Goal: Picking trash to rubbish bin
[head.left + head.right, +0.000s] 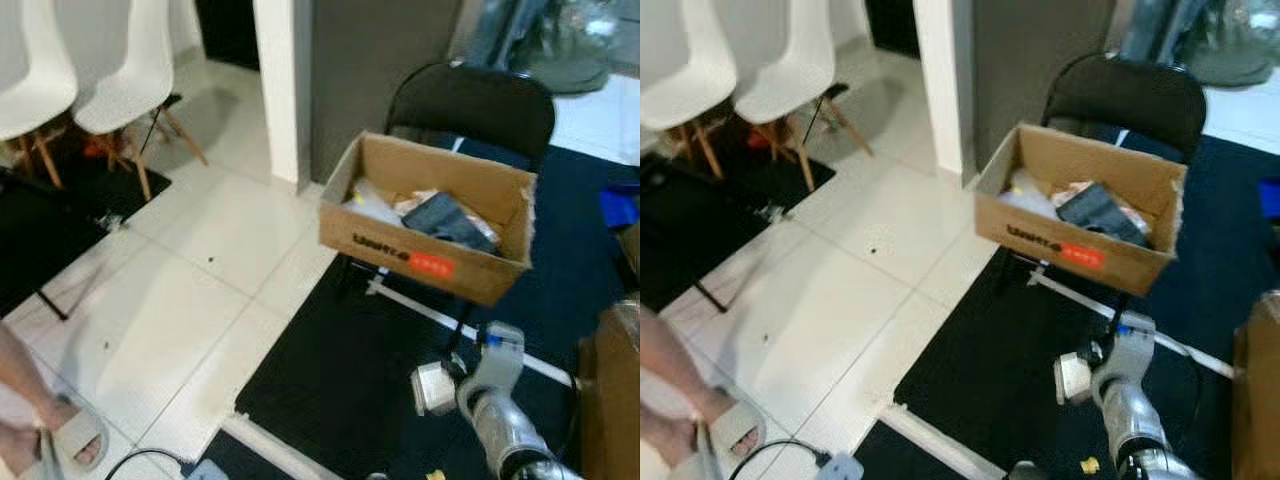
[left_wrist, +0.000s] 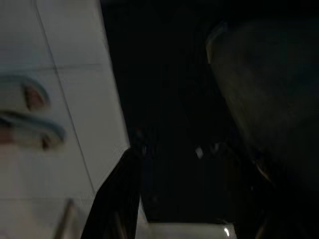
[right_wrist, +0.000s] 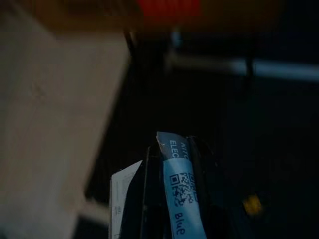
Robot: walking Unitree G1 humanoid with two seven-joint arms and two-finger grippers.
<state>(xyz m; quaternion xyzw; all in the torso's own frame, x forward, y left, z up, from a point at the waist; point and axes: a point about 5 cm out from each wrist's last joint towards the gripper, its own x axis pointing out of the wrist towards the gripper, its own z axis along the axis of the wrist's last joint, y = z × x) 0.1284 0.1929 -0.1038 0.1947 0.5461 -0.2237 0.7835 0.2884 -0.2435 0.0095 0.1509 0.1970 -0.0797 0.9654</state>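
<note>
Overhead, the head cameras take in a cardboard box (image 1: 425, 225) sitting on the seat of a black folding chair (image 1: 475, 100), holding crumpled paper and a dark grey item (image 1: 448, 220). It stands on a black mat (image 1: 350, 380) beside white tile floor (image 1: 190, 290).

Right arm raised low in front of the box; right gripper (image 3: 172, 184) pressed together on a white block, with a blue label at the fingers bearing a QR code and the handwritten word "blue". That detail comes from the right wrist view alone, which also catches the box's red label, blurred, above. From the head views the wrist shows a white block (image 1: 1073, 378), with the fingers themselves hard to pick out.

Left wrist view very dark: one black finger (image 2: 117, 199) over the edge of tile and mat; cannot tell whether the left gripper is spread or closed.

Two white chairs (image 1: 90, 70) stand far left. A person's foot in a slipper (image 1: 70, 435) at the near left.
</note>
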